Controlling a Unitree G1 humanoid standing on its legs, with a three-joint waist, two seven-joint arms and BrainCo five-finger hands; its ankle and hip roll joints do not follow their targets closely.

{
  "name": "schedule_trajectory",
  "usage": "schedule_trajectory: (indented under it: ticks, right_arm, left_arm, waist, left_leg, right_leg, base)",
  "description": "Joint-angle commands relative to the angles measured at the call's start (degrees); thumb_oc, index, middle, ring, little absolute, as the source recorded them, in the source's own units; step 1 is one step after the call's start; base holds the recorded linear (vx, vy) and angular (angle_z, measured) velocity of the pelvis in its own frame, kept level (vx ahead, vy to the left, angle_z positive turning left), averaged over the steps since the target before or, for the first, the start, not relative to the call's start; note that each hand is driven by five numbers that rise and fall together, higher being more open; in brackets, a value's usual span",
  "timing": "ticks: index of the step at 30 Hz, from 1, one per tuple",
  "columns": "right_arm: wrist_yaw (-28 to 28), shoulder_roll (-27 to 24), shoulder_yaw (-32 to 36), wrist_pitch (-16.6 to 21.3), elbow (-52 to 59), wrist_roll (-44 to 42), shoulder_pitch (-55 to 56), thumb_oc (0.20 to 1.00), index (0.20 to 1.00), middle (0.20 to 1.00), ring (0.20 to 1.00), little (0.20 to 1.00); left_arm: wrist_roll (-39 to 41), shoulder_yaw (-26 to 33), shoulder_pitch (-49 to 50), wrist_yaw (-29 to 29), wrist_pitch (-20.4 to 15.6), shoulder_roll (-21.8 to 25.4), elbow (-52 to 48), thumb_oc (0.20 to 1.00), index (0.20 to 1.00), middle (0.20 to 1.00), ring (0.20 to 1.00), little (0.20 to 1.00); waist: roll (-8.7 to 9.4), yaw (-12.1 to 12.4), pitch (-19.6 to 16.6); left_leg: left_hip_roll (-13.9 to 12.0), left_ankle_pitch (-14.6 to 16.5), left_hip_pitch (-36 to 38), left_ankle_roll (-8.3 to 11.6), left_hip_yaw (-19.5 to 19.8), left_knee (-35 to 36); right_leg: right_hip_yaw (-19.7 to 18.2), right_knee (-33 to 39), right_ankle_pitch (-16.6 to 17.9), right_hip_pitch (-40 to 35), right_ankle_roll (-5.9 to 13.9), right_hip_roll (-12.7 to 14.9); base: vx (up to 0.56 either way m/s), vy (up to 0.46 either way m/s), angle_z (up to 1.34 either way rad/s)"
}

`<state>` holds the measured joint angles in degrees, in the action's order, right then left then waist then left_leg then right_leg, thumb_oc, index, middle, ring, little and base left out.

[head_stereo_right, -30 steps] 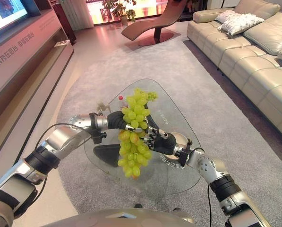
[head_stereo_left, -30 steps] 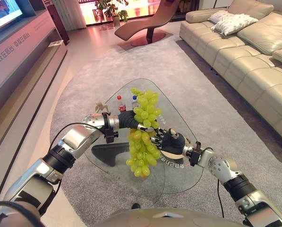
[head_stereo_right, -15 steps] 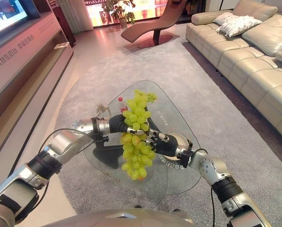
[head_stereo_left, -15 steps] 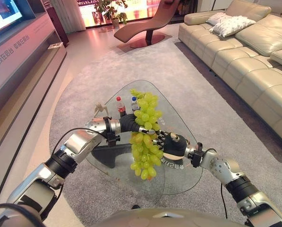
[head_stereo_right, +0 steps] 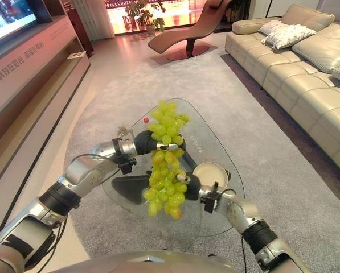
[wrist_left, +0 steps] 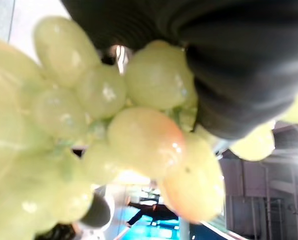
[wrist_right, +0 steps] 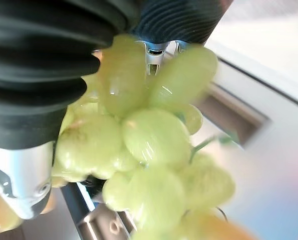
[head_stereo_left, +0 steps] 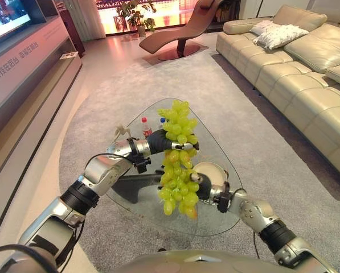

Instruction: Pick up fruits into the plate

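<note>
**A:** What was the setting, biggest things first?

**B:** A grey carpet covered the floor, with a long cream leather sofa along one side. In the middle stood a rounded triangular glass coffee table. On it sat a small round cream-coloured plate, and at the far edge a clear plastic bottle with a red cap.

**A:** And the fruit?

**B:** A large bunch of green grapes hung in the air above the table, just beside the plate and overlapping its near-left edge as seen from the head. It was not yet on the plate.

**A:** Who had hold of it?

**B:** The left hand gripped the bunch high up, fingers curled into the upper grapes, so the rest dangled freely below. I judged the high grip was meant to let the weight hang straight for lowering. The right hand sat low against the hanging part, next to the plate; its wrist view showed grapes pressed close to the hand, but the fingers were buried behind the fruit, so I could not tell whether they clasped it or merely steadied it.

**A:** What did the next step call for?

**B:** Probably shifting the bunch toward the plate and lowering it, with loose grapes liable to drop off.
</note>
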<state>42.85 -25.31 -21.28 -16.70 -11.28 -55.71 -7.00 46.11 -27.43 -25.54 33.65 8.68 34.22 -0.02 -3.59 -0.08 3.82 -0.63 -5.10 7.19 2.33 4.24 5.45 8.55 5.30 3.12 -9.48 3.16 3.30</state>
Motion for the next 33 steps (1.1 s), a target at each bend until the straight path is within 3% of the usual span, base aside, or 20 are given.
schedule_trajectory:
  ticks: [1,6,12,19,24,29,33]
  right_arm:
    - [-0.5,-0.8,7.1,6.9,2.2,-3.6,-1.4,1.000,1.000,1.000,1.000,1.000]
    - [0.4,-2.9,14.0,8.1,-1.1,-2.4,-0.6,1.000,1.000,1.000,1.000,1.000]
    - [1.9,-3.9,16.0,8.2,-4.3,-2.5,-1.3,1.000,1.000,1.000,1.000,1.000]
    - [3.1,-3.0,13.5,7.4,-2.3,-1.8,-2.3,1.000,1.000,1.000,1.000,1.000]
    - [-1.5,-2.9,9.8,8.2,-2.7,5.6,-3.5,1.000,1.000,1.000,1.000,1.000]
    - [-2.6,-2.7,5.4,9.8,-2.6,10.8,-5.6,1.000,1.000,1.000,1.000,1.000]
    - [-3.4,-1.3,1.1,8.2,0.7,12.1,-7.8,1.000,1.000,1.000,1.000,1.000]
  left_arm:
    - [3.8,6.7,-4.8,2.2,-2.5,3.0,-1.3,0.200,0.200,0.200,0.200,0.200]
    - [5.6,10.9,-2.4,4.3,-1.7,4.9,-0.9,0.200,0.200,0.200,0.200,0.200]
    - [6.6,11.6,-3.0,5.8,-1.8,5.6,-0.4,0.200,0.200,0.200,0.200,0.200]
    - [6.5,9.4,-5.1,5.8,-2.4,4.3,0.7,0.200,0.200,0.200,0.200,0.200]
    - [6.7,7.4,-6.1,4.9,-1.8,2.9,-0.5,0.200,0.200,0.200,0.200,0.200]
    - [6.1,5.1,-6.9,3.7,-1.2,1.0,-1.2,0.200,0.200,0.200,0.200,0.200]
    - [5.5,3.3,-8.0,2.8,-0.4,-1.1,-0.9,0.200,0.200,0.200,0.200,0.200]
  waist:
    - [2.35,0.2,1.0]
    - [2.52,0.0,0.9]
    - [2.66,0.2,1.0]
    - [2.65,0.3,1.3]
    - [2.57,0.3,1.1]
    - [2.47,0.4,1.4]
    - [2.43,0.5,1.6]
  left_leg:
    - [1.0,11.0,5.3,-0.65,-4.2,-1.8]
    - [0.8,11.0,5.4,-0.57,-4.6,-1.5]
    - [0.6,11.0,5.5,-0.41,-4.7,-1.5]
    - [0.6,11.1,5.6,-0.41,-4.7,-1.4]
    - [0.5,10.9,5.6,-0.28,-4.8,-1.3]
    - [0.6,10.8,5.6,-0.22,-4.7,-1.4]
    - [0.7,10.8,5.8,-0.31,-4.7,-1.4]
  right_leg:
    - [-0.8,-1.1,-5.5,-2.2,3.08,2.6]
    - [-0.6,-0.9,-5.4,-2.2,3.22,2.7]
    - [-0.1,-0.8,-5.3,-2.3,3.22,2.8]
    - [0.0,-0.7,-5.4,-2.5,3.24,2.8]
    - [-0.1,-0.6,-5.3,-2.5,3.25,2.9]
    - [-0.3,-0.5,-5.3,-2.6,3.08,2.9]
    - [-0.4,-0.5,-5.3,-2.7,2.96,2.9]
  base:
    - [0.00,0.000,0.00]
    - [0.00,0.000,0.00]
    - [0.00,0.000,0.00]
    - [0.00,0.000,0.00]
    - [0.00,0.000,0.00]
    - [0.00,0.000,0.00]
    - [0.00,0.000,0.00]
